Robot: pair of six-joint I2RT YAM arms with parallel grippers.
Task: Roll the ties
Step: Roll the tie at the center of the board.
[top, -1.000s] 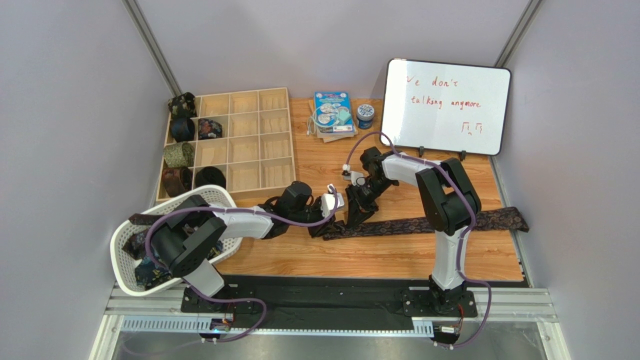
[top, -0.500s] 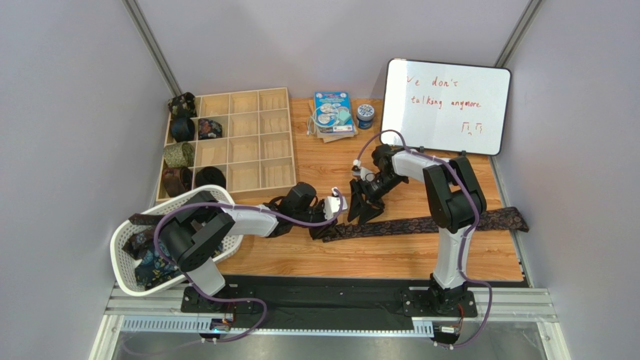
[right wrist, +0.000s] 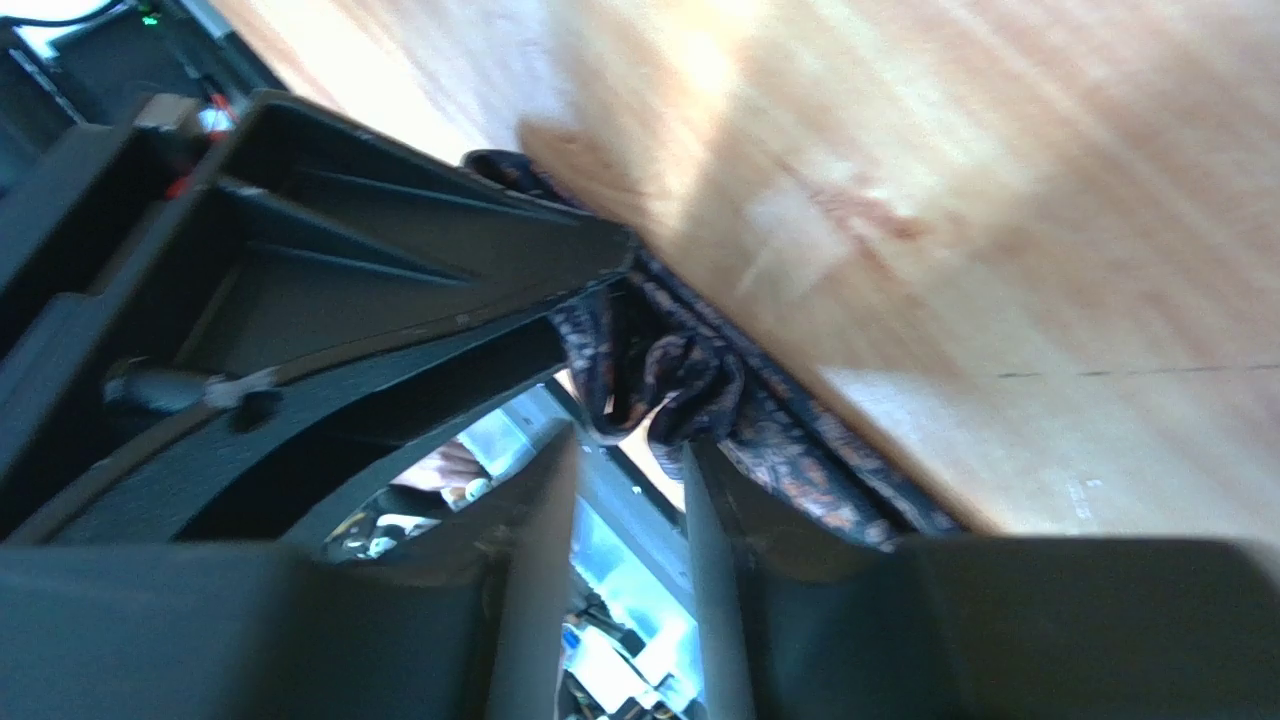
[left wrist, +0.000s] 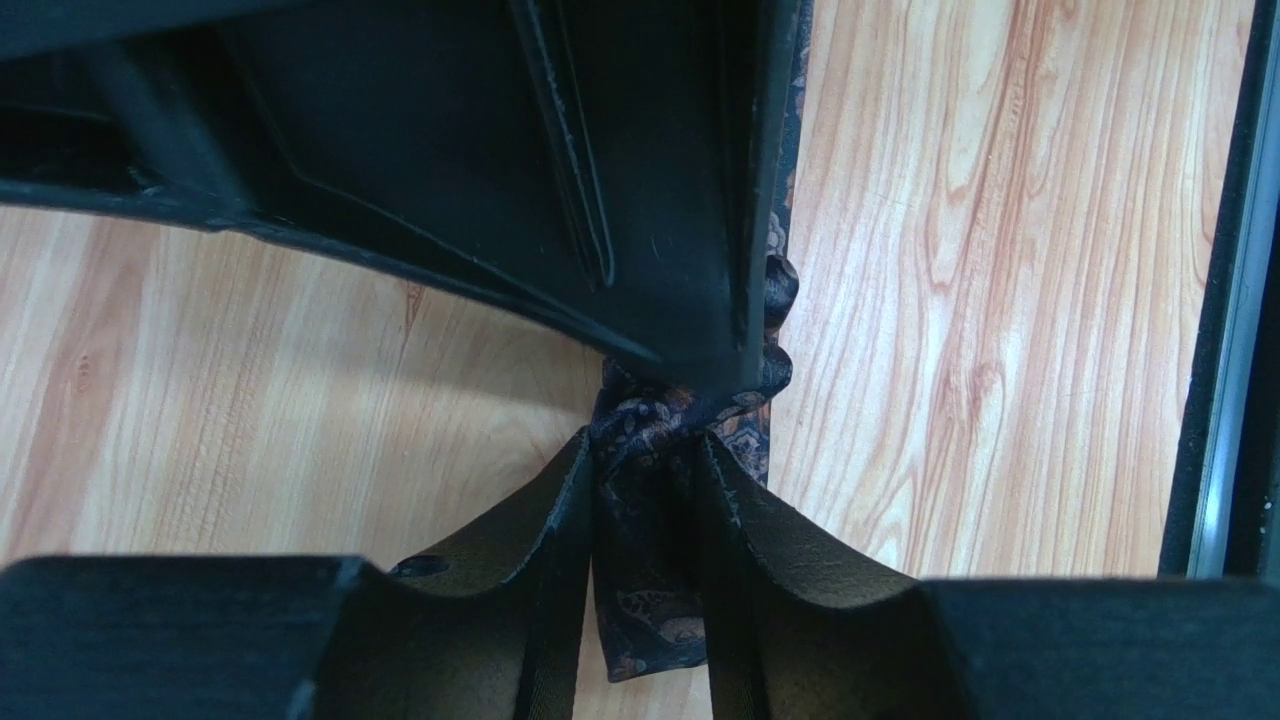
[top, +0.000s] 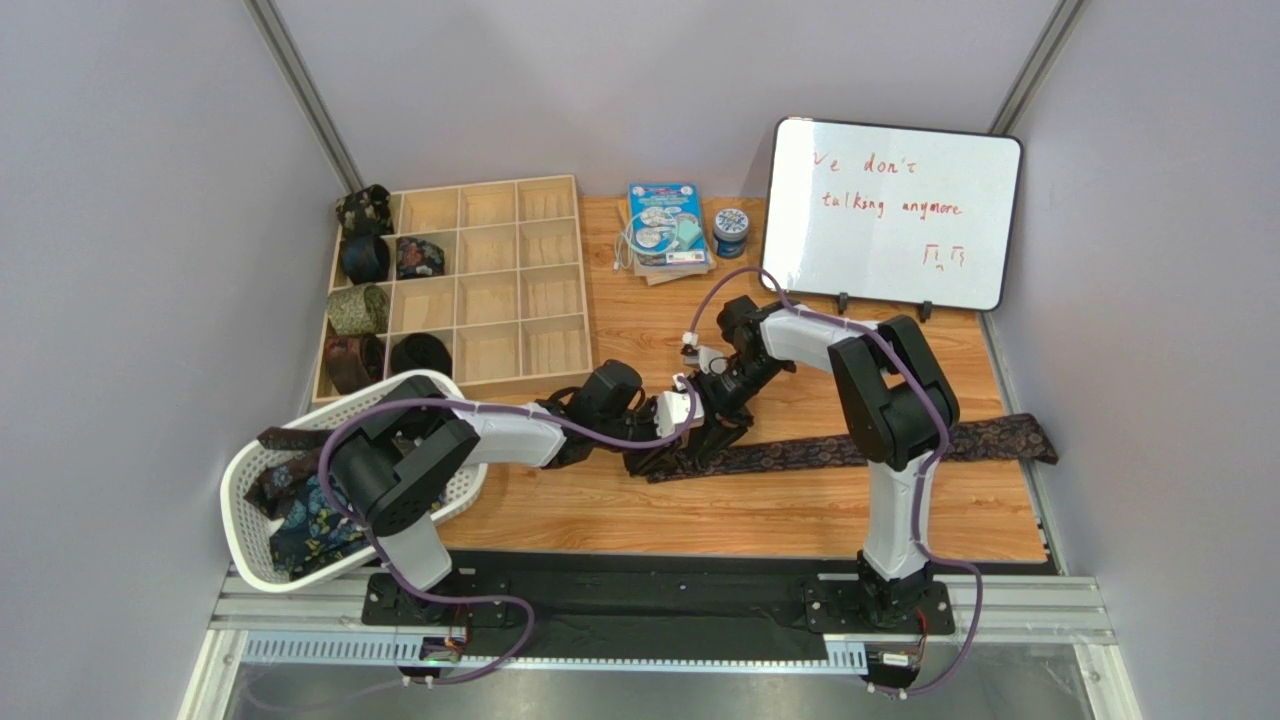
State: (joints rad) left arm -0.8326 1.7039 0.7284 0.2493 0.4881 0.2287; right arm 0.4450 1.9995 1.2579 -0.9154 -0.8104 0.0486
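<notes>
The wooden counter (top: pixel 601 518) held a whiteboard (top: pixel 894 213) at the back right and a wooden tray (top: pixel 489 285) with many boxes at the back left. A white basket (top: pixel 248 480) sat at the near left corner, standing upright, with loose ties (top: pixel 308 525) in it. The left arm (top: pixel 496 435) lay low and reached out to the right across the counter. The right arm (top: pixel 887 405) stood tall, then bent back and down to the left, so both arms met in the middle. A long dark tie (top: pixel 842 447) lay flat across the counter, from the right edge to the spot where the arms met. The left pincer (left wrist: pixel 646 450) was partly open at the bunched end of this tie, with the cloth between its fingers (left wrist: pixel 556 510). The right pincer (right wrist: pixel 628 443) was right against the same bunched end, with a gap between its fingers (right wrist: pixel 534 510), but I could not tell if it was gripping the cloth. Small rolled ties (top: pixel 361 308) sat in the left boxes of the tray.
</notes>
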